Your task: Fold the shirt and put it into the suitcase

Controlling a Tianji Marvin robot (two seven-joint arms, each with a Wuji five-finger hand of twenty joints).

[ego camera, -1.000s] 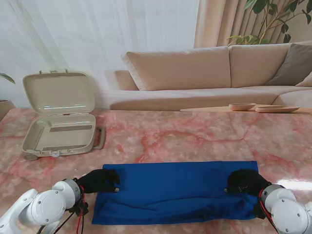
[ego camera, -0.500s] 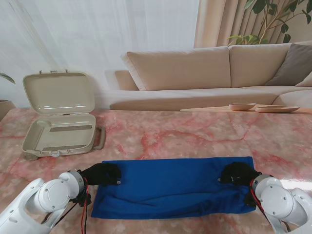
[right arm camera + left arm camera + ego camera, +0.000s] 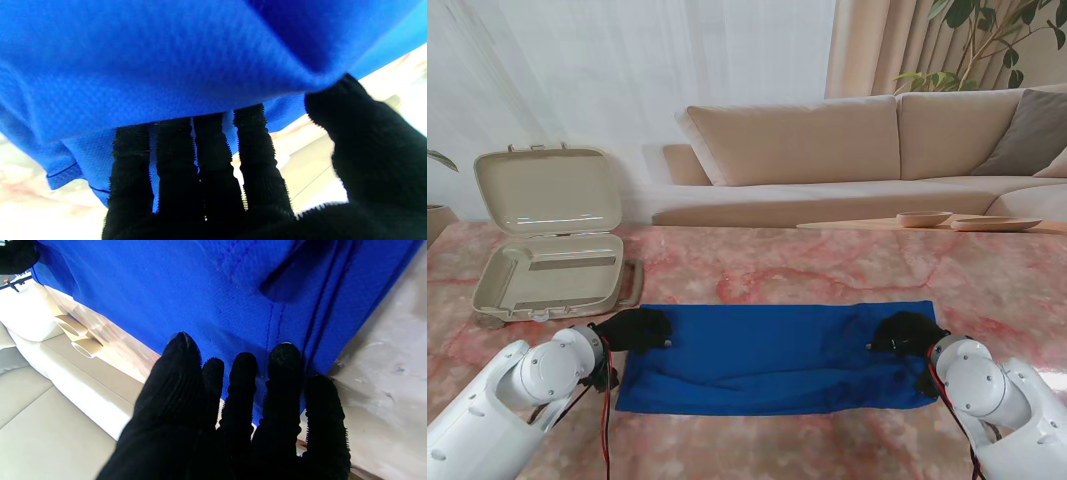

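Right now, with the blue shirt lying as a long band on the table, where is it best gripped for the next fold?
Probably at its two short ends, one robot hand each. The blue shirt runs left to right, so the left robot hand comes in from the left end and the right robot hand from the right, both at the far corners. The suitcase lies open to the left.

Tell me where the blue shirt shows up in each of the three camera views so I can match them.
Stand view: the blue shirt lies across the table, nearer to me than the suitcase, between both hands.
Left wrist view: it fills the picture beyond the left hand.
Right wrist view: it drapes over the right hand.
Shared landmark: the pink marble table.
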